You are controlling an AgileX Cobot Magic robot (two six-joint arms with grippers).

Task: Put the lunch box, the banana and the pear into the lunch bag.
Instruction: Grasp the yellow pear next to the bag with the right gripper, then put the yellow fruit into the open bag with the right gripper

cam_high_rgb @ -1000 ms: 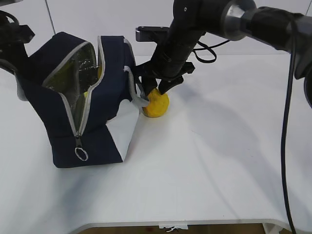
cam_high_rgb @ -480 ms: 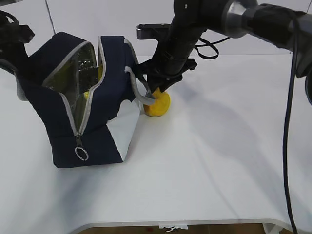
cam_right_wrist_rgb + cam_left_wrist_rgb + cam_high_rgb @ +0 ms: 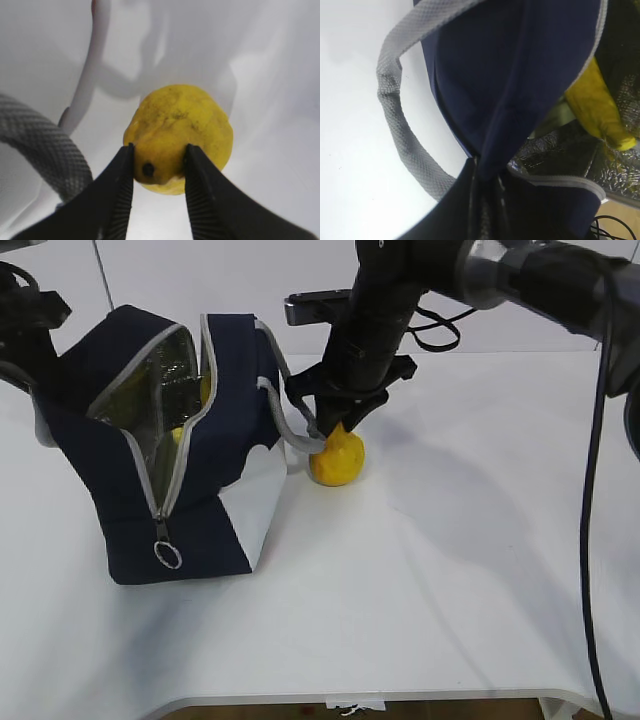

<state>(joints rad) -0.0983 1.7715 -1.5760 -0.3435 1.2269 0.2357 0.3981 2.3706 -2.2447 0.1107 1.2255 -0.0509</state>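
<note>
The right gripper (image 3: 157, 172) has its jaws closed on the tapered top of the pear (image 3: 337, 457), which sits on the table (image 3: 450, 570) just beside the bag (image 3: 190, 450). The left gripper's own jaws are hardly visible, pinched tight on the bag's navy fabric (image 3: 520, 90). Inside, against the silvery lining, part of the banana (image 3: 597, 107) shows; a pale green patch may be the box, mostly hidden.
</note>
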